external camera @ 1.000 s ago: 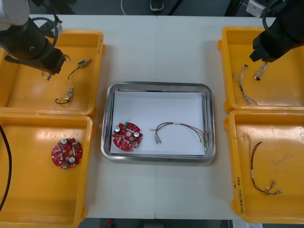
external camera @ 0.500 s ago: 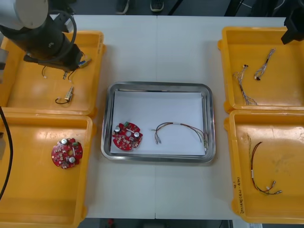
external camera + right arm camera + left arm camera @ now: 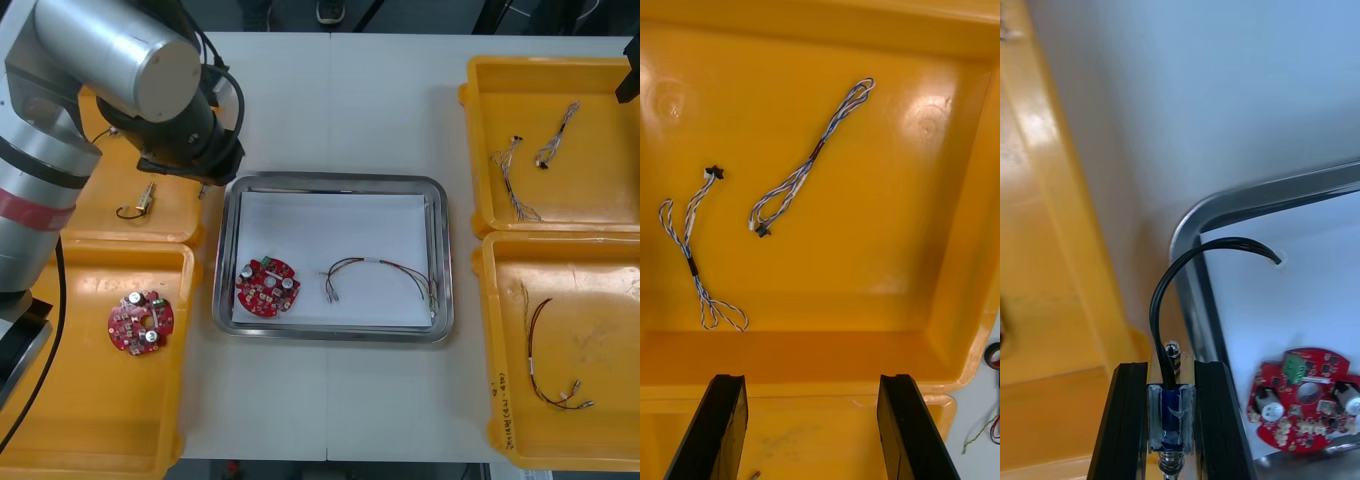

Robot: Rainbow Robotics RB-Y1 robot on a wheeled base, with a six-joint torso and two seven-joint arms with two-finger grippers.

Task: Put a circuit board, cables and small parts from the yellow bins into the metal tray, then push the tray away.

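Vs 1 sec ago: the big silver-and-black left arm [image 3: 110,60] has swung off the middle of the far-left deep yellow plastic bin [image 3: 60,200] to its inner rim, wrist now just beside the far-left corner of the shallow rectangular metal tray [image 3: 330,181] w/ white inside. The black right arm [image 3: 629,82] has pulled back off the far-right yellow bin [image 3: 600,190] to the view's edge, leaving two twisted blue-and-white cables [image 3: 556,132] lying in it. The small blue-bodied metal part [image 3: 1172,424] w/ its black cable [image 3: 1161,289] has left the far-left bin; two similar parts and cables lie there. Tray contents unchanged: round red circuit board [image 3: 268,287] at near-left, thin red-and-black cable [image 3: 380,272] just beside it. Front view gives the near bins: second red board [image 3: 141,322] in the near-left yellow bin [image 3: 80,400], a dark cable [image 3: 545,365] in the near-right yellow bin [image 3: 600,320], all on the light table [image 3: 330,100]. Left wrist view gives the grip: left gripper [image 3: 1174,409] closed narrow on the blue-bodied part, fingers apart by its width, black cable arching out across the tray's rounded corner rim, tip over the white inside, board near it. Right wrist view: right gripper [image 3: 812,427] wide apart, holding nothing, touching nothing, above the far-right bin's wall, both blue-and-white cables well beyond the fingers.
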